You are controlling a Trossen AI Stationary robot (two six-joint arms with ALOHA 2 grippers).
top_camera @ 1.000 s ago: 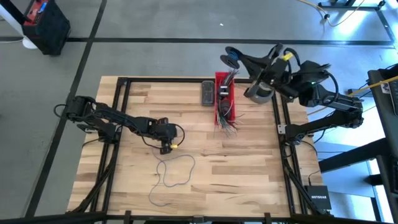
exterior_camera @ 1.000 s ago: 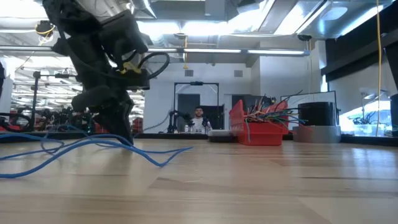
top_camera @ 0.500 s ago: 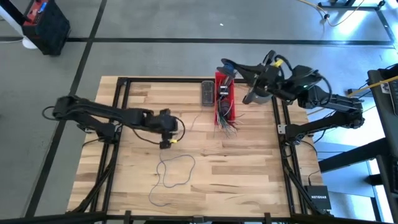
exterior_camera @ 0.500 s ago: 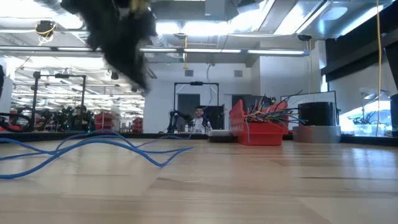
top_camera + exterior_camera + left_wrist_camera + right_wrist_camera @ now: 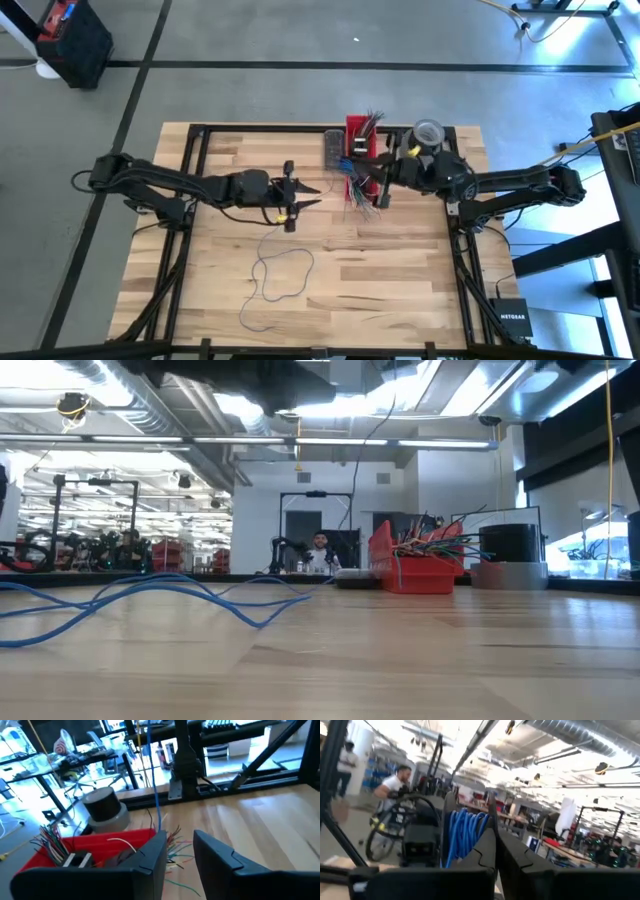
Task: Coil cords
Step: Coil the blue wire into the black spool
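Trailing below the parted left tool (image 5: 305,195), a cord (image 5: 272,282) loops on the table (image 5: 400,280).

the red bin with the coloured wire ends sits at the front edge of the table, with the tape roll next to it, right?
Not the front edge. The high view shows the red bin at the table's far edge, near the middle. The tape roll does sit next to it, toward the right arm's side, and the loose cord lies nearer the front.
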